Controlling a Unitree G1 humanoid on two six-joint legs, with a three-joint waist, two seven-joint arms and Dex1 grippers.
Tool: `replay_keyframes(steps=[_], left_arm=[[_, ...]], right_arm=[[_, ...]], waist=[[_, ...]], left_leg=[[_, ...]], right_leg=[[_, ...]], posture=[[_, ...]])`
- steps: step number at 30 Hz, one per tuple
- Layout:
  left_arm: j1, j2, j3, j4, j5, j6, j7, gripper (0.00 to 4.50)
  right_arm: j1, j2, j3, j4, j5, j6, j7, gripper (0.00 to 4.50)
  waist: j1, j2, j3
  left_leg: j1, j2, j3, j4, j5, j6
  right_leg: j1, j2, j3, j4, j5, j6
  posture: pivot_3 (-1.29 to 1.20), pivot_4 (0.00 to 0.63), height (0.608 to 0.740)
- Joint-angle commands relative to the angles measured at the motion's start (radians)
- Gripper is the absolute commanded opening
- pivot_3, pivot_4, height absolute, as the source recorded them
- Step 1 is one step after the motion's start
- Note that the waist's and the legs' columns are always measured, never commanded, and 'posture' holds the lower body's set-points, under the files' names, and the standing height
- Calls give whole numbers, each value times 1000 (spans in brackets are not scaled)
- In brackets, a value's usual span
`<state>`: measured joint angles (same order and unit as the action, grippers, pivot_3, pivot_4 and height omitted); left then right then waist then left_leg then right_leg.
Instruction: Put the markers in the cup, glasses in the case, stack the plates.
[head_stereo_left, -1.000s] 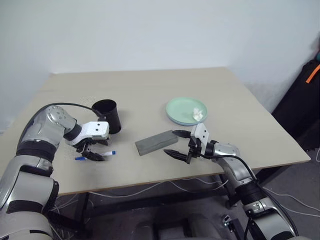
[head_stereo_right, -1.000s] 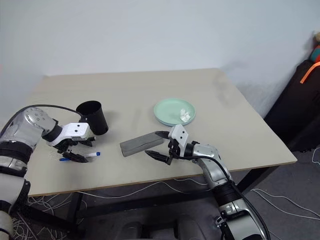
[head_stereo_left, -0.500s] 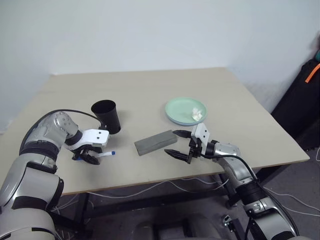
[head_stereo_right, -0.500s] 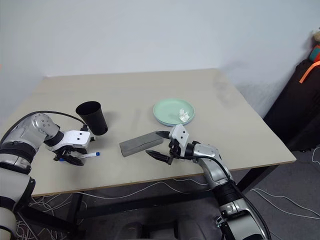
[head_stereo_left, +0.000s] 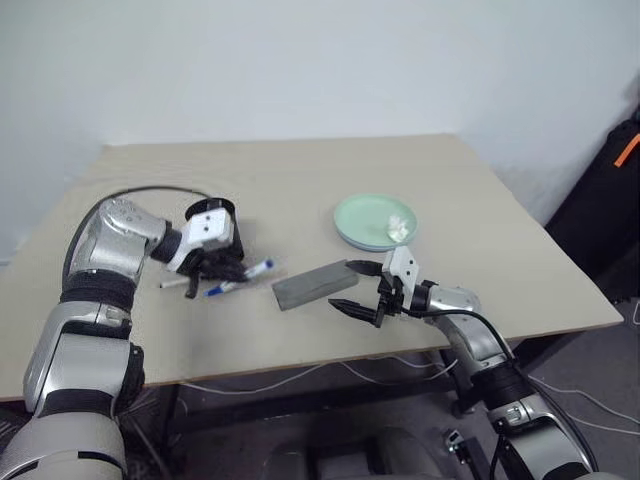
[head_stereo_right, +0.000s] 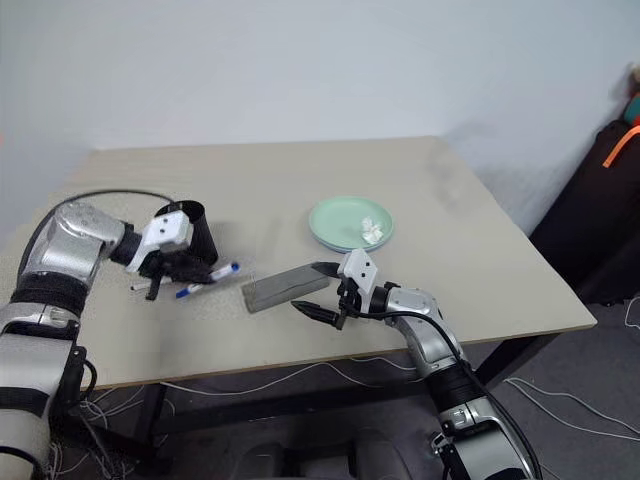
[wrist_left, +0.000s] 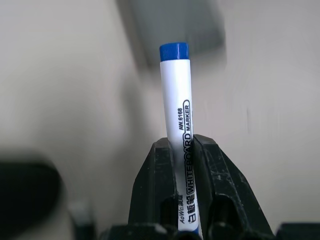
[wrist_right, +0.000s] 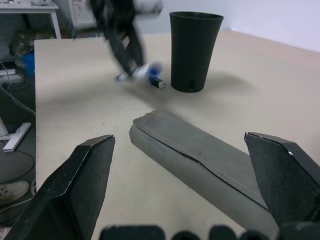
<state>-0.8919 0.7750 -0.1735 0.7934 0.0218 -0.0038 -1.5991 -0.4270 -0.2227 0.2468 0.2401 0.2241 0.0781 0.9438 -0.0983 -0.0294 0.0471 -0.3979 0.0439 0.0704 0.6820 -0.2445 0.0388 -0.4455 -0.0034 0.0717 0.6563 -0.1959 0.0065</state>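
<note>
Two markers show near the table's left half: the blue-ended marker is pinched between the fingers of the left gripper, held off the tabletop with its blue end slanting toward the case, while the black-ended marker lies flat on the table just beside and below that gripper. Directly behind the left gripper stands the cup, upright, partly hidden by the wrist in the head views. Toward the middle lies the case, closed and set at a slant. Just beside its near end hovers the right gripper, jaws spread wide with nothing between them, pointing level at the case. Farther back to the right sit the plates, mint green on top of light blue, already stacked. On the top plate rests a small pale crumpled thing; whether it is glasses or paper cannot be told. All of it rests on a beige table before a plain white wall.
</note>
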Motion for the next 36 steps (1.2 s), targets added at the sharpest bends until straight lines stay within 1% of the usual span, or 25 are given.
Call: replay_keyframes(steps=[1, 3, 6, 7, 9, 11, 15, 17, 19, 25, 32, 34, 36], left_arm=[[33, -4, 106, -211, -139, 148, 28, 68], [58, -24, 166, -293, -194, 181, 98, 68], [56, -67, 252, -320, -227, 210, 281, 68], [49, -87, 287, -303, -225, 192, 377, 68], [44, -114, 332, -278, -217, 160, 511, 68], [57, -136, 369, -254, -193, 91, 653, 68], [99, -163, 398, -226, -161, -36, 832, 68], [124, -176, 394, -209, -131, -89, 920, 68], [139, -187, 390, -193, -116, -114, 977, 68], [182, -211, 405, -176, -130, -131, 1062, 68], [204, -234, 410, -147, -152, -163, 1073, 68], [206, -238, 416, -122, -158, -160, 1080, 821], [216, -241, 411, -119, -158, -162, 1086, 1458]], right_arm=[[-18, -9, -13, -33, 10, -1, 15, 4500], [-19, -10, -10, -35, 10, 1, 20, 4500], [-21, -8, -7, -35, 9, 2, 24, 4500], [-22, -7, -6, -34, 8, 2, 24, 4500], [-23, -6, -6, -32, 7, 1, 25, 4500], [-22, -6, -5, -28, 6, 0, 26, 4500], [-19, -8, -5, -23, 7, -1, 29, 4500], [-19, -9, -4, -21, 6, -1, 31, 4500], [-22, -9, -3, -16, 4, -4, 34, 4500], [-25, -9, -3, -17, 2, -2, 38, 4500], [-24, -7, -1, -22, 4, 5, 41, 4500], [-24, -7, 0, -26, 4, 8, 41, 4500], [-23, -7, 0, -31, 4, 12, 40, 4500]], waist=[[-2, 0, 0], [-2, 0, 0], [0, 1, 0], [0, 1, 0], [0, 1, 0], [0, 0, 0], [1, 0, 0], [1, 0, 0], [1, 0, 0], [1, 0, 0], [1, 0, 0], [1, 0, 0], [1, 0, 0]], left_leg=[[1, 0, 0, 0, 0, 0], [2, 1, 0, -1, 0, 0], [3, 1, -1, 0, 0, 0], [3, 1, -1, 0, 0, 0], [4, 1, -1, 1, 0, 0], [4, 1, -1, 2, 0, 0], [4, 1, -1, 1, 0, 0], [3, 1, 0, 1, 0, 0], [3, 0, 0, 0, 0, 0], [3, 0, 0, 1, 0, -1], [3, 0, 0, 0, 0, -1], [3, 0, 0, 0, 0, -1], [3, 0, 0, 0, 0, -1]], right_leg=[[0, 1, 1, 0, 0, 0], [0, 2, 1, 1, 0, 0], [2, 3, 1, 2, 0, -1], [2, 3, 1, 3, 0, -1], [3, 3, 1, 3, 1, -1], [3, 3, 1, 3, 1, 0], [3, 2, 1, 2, 2, 2], [3, 2, 1, 1, 2, 2], [3, 2, 1, 1, 2, 2], [3, 1, 0, 2, 3, 2], [2, 1, 0, 1, 3, 2], [2, 1, 0, 1, 3, 2], [2, 1, 0, 1, 3, 2]], posture=[[0, 0, 740], [0, 0, 740], [0, 0, 740], [0, 0, 740], [0, 0, 740], [0, 0, 740], [0, 0, 740], [0, 0, 740], [0, 0, 740], [0, 0, 740], [0, 0, 740], [0, 0, 740], [0, 0, 740]])
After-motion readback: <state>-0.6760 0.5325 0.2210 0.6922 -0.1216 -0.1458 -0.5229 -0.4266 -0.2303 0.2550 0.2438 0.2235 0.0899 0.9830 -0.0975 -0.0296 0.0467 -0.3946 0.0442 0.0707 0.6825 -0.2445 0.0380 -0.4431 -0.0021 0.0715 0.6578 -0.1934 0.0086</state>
